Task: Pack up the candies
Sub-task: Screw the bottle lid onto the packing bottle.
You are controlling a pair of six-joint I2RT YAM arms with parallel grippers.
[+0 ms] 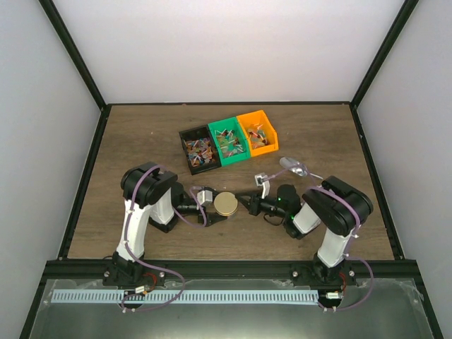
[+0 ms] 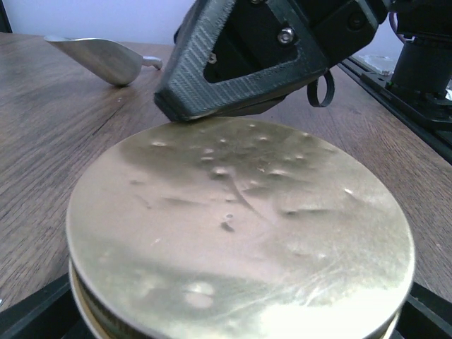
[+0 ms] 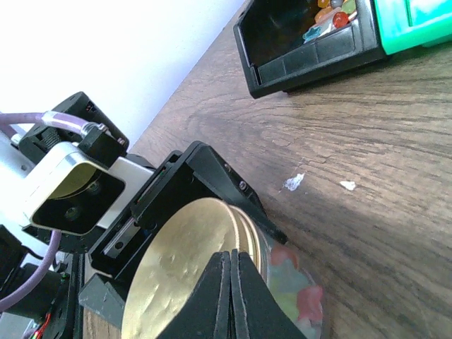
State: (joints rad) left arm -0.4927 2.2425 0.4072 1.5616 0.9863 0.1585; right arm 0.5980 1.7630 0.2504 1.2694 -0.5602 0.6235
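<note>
The right gripper (image 3: 230, 275) had its two fingers pressed together with nothing between them, their tips at the rim of the round gold lid (image 2: 240, 233). Whether they bore down on it could not be told. That lid sat on a clear jar (image 3: 286, 279), which the left gripper (image 1: 223, 205) clasped from both sides below the lid. Some candies (image 3: 302, 300) showed through the jar's wall. More lay in the black bin (image 3: 311, 49), green bin (image 1: 229, 140) and orange bin (image 1: 258, 133), beyond the jar and well apart from it. The scoop (image 1: 293, 167) lay on the table (image 1: 141, 134) beyond the jar, toward the right arm. The step looked like lid work. Doing it well likely meant holding the jar level and firm, and pushing near the lid's middle rather than its edge, lest it tip.
</note>
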